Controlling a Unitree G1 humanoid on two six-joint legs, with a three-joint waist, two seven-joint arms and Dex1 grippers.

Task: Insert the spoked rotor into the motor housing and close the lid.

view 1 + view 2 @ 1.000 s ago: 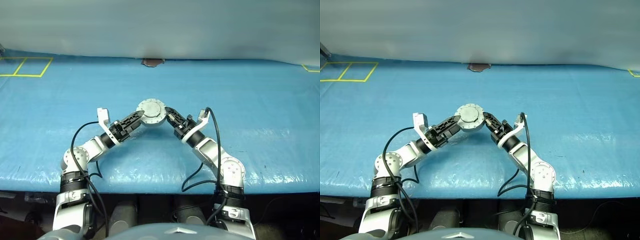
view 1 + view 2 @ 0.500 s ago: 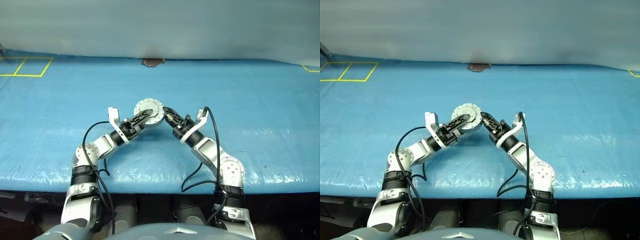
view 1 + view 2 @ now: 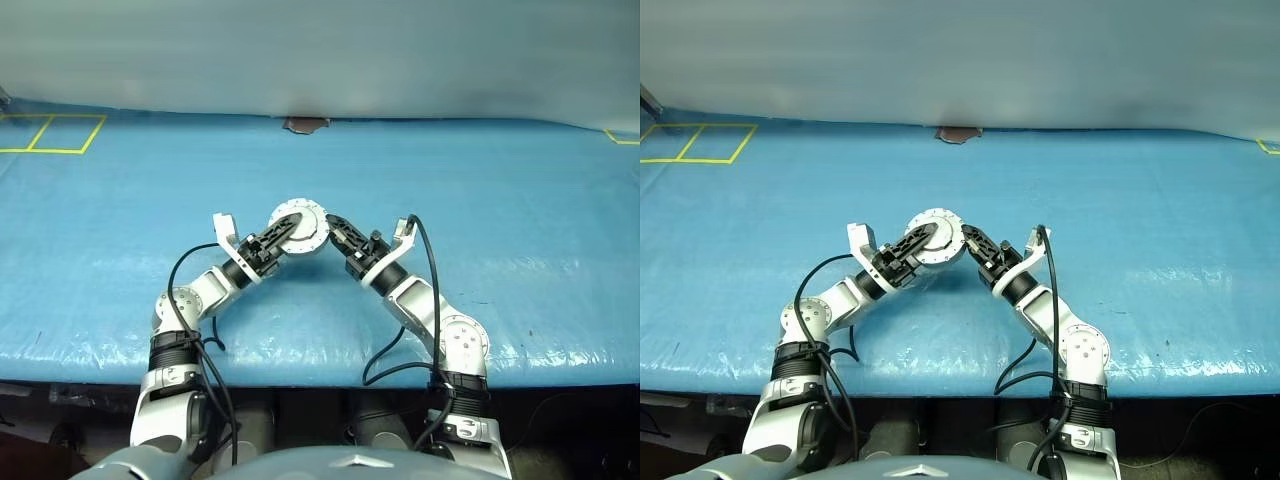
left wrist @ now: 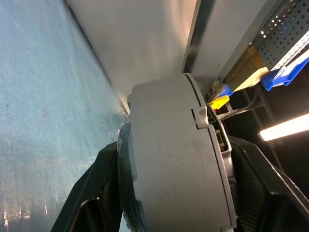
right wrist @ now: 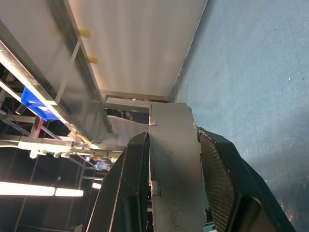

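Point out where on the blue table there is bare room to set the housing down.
The blue table is bare to both sides of the arms and between them and the far wall, apart from a small brown patch at the far edge. Yellow tape squares mark the far left corner. It is crowded only at the centre, where both grippers meet at the housing.

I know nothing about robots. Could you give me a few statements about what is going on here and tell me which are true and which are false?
1. The round grey metal assembly is between the two pincers. True.
2. The right pincer is far from the assembly. False: its fingers clamp the assembly's edge from both sides.
3. The table is covered in blue sheeting. True.
4. The assembly stands open, showing a copper ring. False: it looks closed, with pale grey faces outward.
5. The left pincer lies flat on the table. False: it is raised at the assembly, a finger on each side.
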